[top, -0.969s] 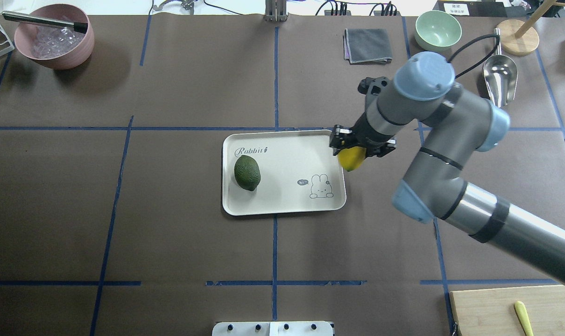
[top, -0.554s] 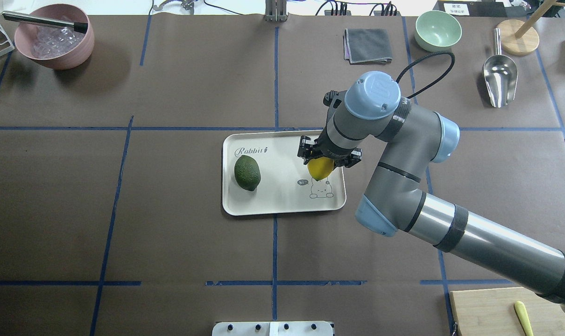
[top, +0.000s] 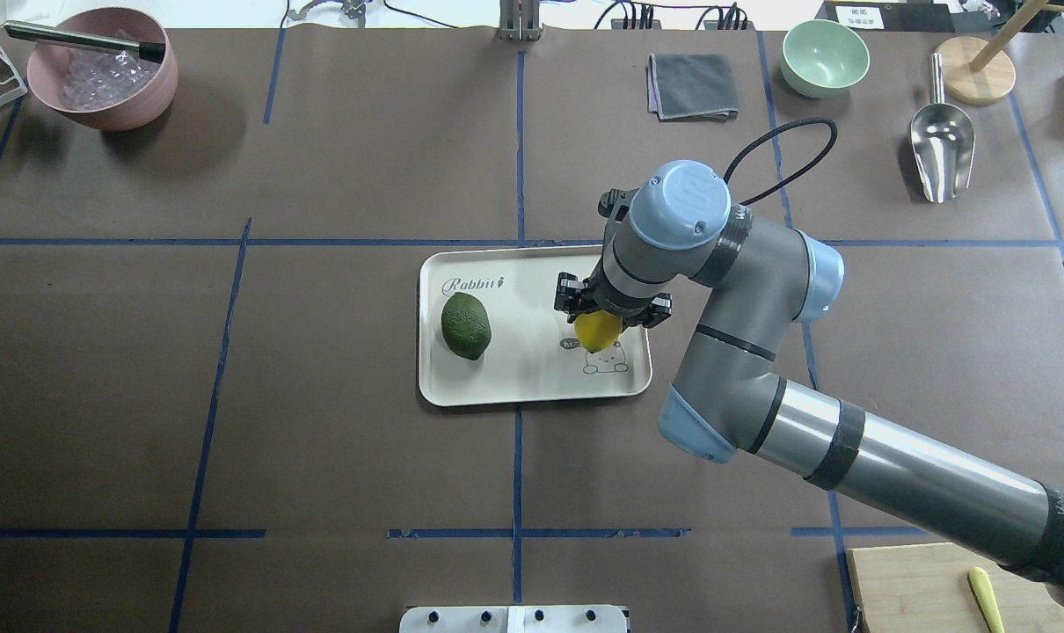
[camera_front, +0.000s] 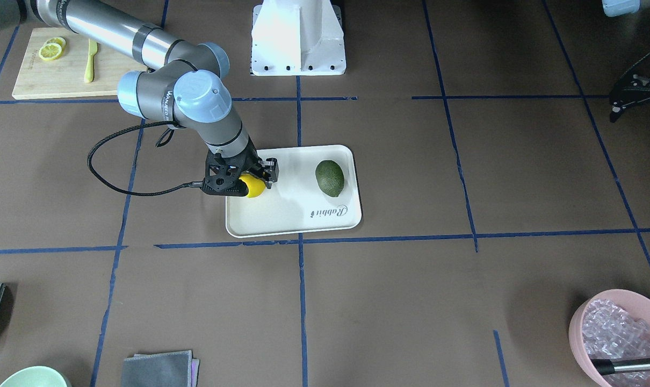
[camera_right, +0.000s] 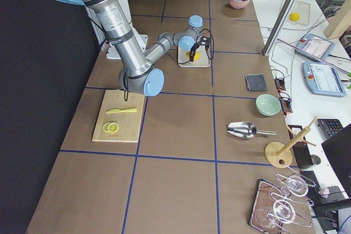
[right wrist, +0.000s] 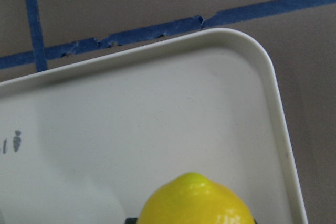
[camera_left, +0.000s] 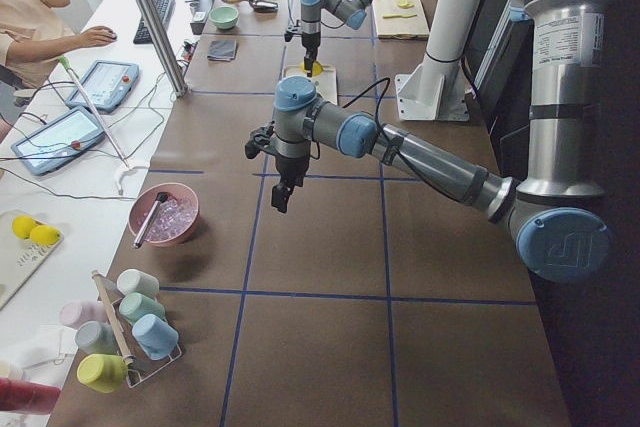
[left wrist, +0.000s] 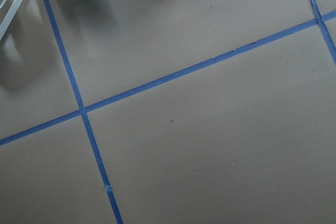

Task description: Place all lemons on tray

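The white tray [top: 532, 374] lies mid-table. The dark green avocado [top: 466, 326] rests on its left part, also seen in the front view [camera_front: 330, 178]. My right gripper [top: 606, 315] is shut on the yellow lemon [top: 596, 335] and holds it low over the tray's right part, above the rabbit drawing. The right wrist view shows the lemon [right wrist: 194, 203] over the tray's corner [right wrist: 252, 66]. I cannot tell whether it touches the tray. My left gripper [camera_left: 281, 203] hangs high over bare table, far from the tray; it is open.
A pink bowl [top: 101, 70] stands far left, with a grey cloth [top: 693, 85], a green bowl [top: 825, 55] and a metal scoop [top: 941, 145] at the back right. A bamboo board [camera_front: 62, 70] with lemon slices [camera_front: 51, 49] and a yellow knife lies near the robot's right.
My right arm has carried the yellow lemon leftward from the tray's right edge to above the rabbit drawing. The avocado has not moved.
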